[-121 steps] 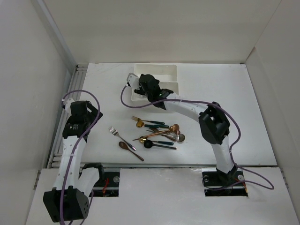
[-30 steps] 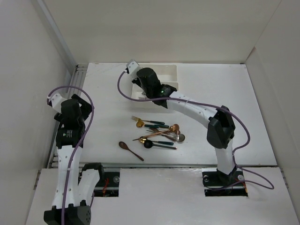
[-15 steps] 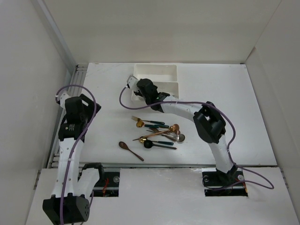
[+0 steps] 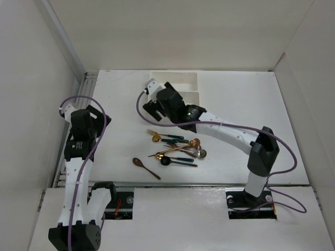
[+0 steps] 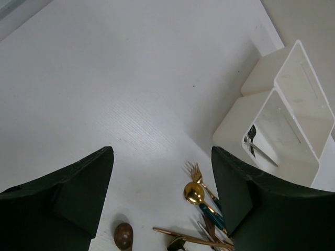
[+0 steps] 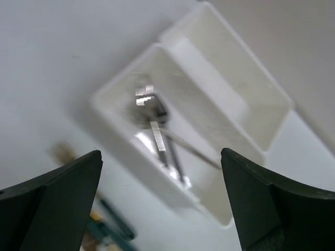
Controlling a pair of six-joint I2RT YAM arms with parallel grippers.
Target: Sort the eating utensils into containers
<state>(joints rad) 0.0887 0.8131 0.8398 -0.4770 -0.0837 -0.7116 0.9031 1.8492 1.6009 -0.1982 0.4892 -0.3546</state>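
Several utensils [image 4: 177, 148], gold, copper and green-handled, lie in a pile mid-table. A brown spoon [image 4: 145, 167] lies apart at the front left. Two white trays stand at the back: the far one [image 4: 175, 79] looks empty, the near one [image 4: 192, 96] is partly hidden by my right arm. In the right wrist view the near tray [image 6: 112, 107] holds silver utensils [image 6: 163, 137]. My right gripper [image 6: 160, 152] is open and empty above it, also in the top view [image 4: 151, 108]. My left gripper [image 5: 162, 151] is open and empty, hovering left of the pile [image 4: 95, 119], with a gold fork [image 5: 194, 171] and gold spoon [image 5: 193, 193] below.
White walls close in the table on the left, back and right. A rail [image 4: 78, 112] runs along the table's left edge beside my left arm. In the left wrist view both trays [image 5: 287, 99] sit at the right.
The silver fork that lay left of the pile four seconds ago is gone from the table. My right arm has swung about over the trays and now stretches out more. My left arm shifted slightly.
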